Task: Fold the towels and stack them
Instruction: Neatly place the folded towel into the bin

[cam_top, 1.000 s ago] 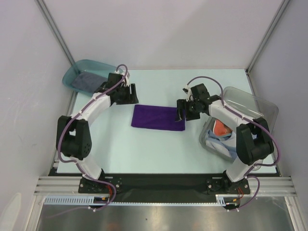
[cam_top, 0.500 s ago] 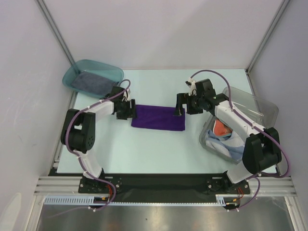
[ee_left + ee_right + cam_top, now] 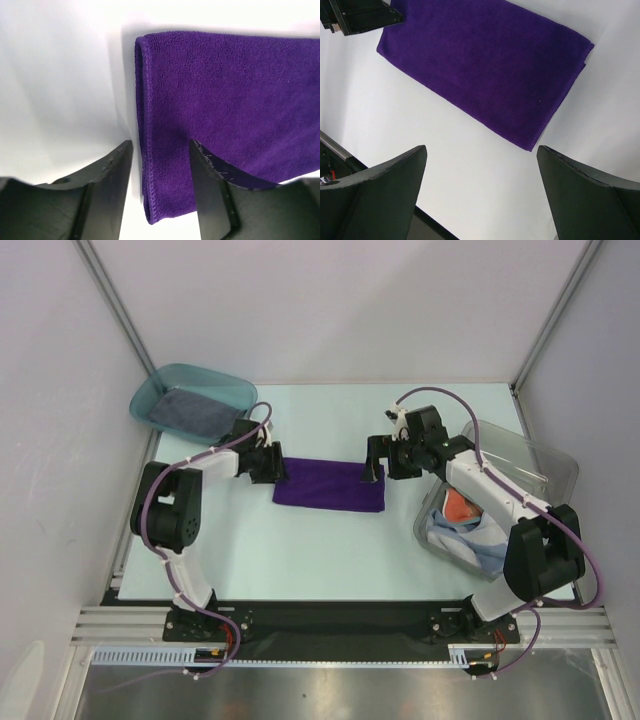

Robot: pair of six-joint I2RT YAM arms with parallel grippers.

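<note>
Where the pale surface [image 3: 300, 550] runs out at the right of the overhead frame, I see the clear bin [image 3: 545, 468] set askew. A light-blue towel [image 3: 468, 536] is bunched in its lower part, and a brown-red towel [image 3: 458, 506] shows orange just above that. At upper left sits the smaller teal tray [image 3: 148, 392], with a grey-blue towel [image 3: 192, 408] lying flat inside it.

The purple towel [image 3: 330, 485] lies folded and flat mid-frame, a long rectangle between my two arms. My left tool [image 3: 272, 468] is at the towel's left short end. In the left wrist view its fingers [image 3: 105, 185] stand partly apart with the hemmed end running between them, one over bare surface and the other over cloth. They grip nothing, and I cannot tell whether they touch the towel. My right tool [image 3: 372, 462] is at the towel's upper right corner, spread wide and holding nothing. Its wrist view takes in nearly the whole towel, in the upper part of that frame.

Bare surface shows on every side of the purple towel, widest toward the bottom of the overhead frame. The bin's rim is near the towel's right end, and the tray is well apart from it.
</note>
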